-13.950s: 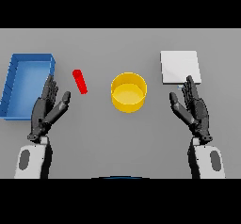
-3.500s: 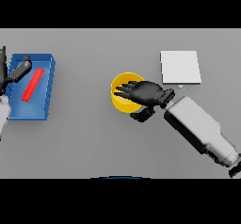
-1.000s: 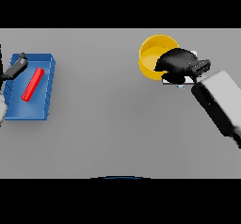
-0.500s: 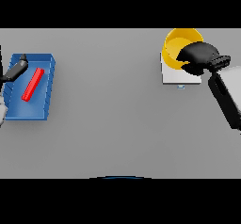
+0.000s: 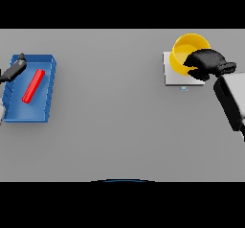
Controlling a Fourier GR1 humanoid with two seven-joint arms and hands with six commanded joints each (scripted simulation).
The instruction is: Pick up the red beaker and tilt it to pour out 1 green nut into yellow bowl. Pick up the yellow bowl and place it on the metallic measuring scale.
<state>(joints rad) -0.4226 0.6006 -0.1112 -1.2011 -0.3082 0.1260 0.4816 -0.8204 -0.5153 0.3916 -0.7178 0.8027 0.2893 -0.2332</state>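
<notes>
The yellow bowl (image 5: pixel 184 52) is at the far right, over the metallic measuring scale (image 5: pixel 173 74), which is a pale square plate largely covered by it. My right hand (image 5: pixel 206 63) is shut on the bowl's right rim, fingers curled over the edge. The red beaker (image 5: pixel 33 85) lies on its side inside the blue tray (image 5: pixel 47 94) at the far left. My left hand (image 5: pixel 13 68) shows only as dark fingers at the tray's upper left corner, apart from the beaker. No green nut is visible.
The blue tray sits against the table's left side. A small mark (image 5: pixel 183 88) shows just below the scale's front edge. My right forearm (image 5: pixel 231 100) slants in from the right edge.
My right hand has carried the yellow bowl a little further right and down over the scale. The left hand, beaker and tray have stayed put.
</notes>
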